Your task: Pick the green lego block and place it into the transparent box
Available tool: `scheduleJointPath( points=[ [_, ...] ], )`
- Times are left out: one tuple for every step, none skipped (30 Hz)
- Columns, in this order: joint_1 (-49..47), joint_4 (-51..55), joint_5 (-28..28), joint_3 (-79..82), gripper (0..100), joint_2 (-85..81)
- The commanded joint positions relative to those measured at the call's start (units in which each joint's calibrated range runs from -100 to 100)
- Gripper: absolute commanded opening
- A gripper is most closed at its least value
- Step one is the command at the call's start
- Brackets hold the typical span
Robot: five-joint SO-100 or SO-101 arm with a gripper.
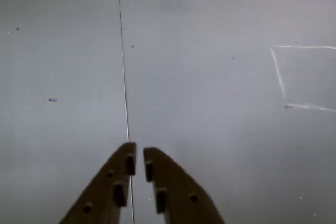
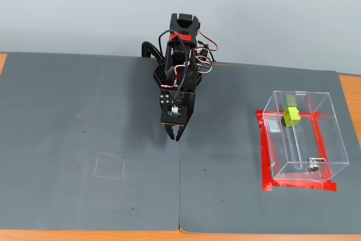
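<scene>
Your end effector (image 2: 176,136) hung over the middle of the grey mat (image 2: 84,111), close to the seam (image 2: 179,196) where the two mat sheets met. In the wrist view its fingertips (image 1: 131,163) stood nearly together, only a thin gap between them, and nothing was held there. That view showed bare mat, the seam line and a faint chalk outline (image 1: 294,77) at the right edge.

The green lego block (image 2: 291,115) appeared in the fixed view within the outline of the transparent box (image 2: 333,139), toward its far end and just beside the slotted panel. You could not tell from this single view whether the block rested on the slotted panel or lower inside, since the walls were see-through. The box stood on a frame of red tape (image 2: 265,156) at the right of the counter, well apart from the arm (image 2: 179,66).

Judged from this layout, the placing step looked complete and the step in hand was the retreat to rest. The chalk square (image 2: 110,166) to the left of the arm lay empty.

Your next move called for little: folding the arm back toward its base while keeping clear of the box, then confirming that the block had settled inside the walls and was not perched on an edge
</scene>
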Motion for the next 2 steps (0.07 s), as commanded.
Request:
scheduleJointPath(
  points=[
    [-0.2, -0.5, -0.1, 0.4, 2, -0.3],
    [-0.2, -0.5, -0.1, 0.4, 2, -0.3]
  ],
)
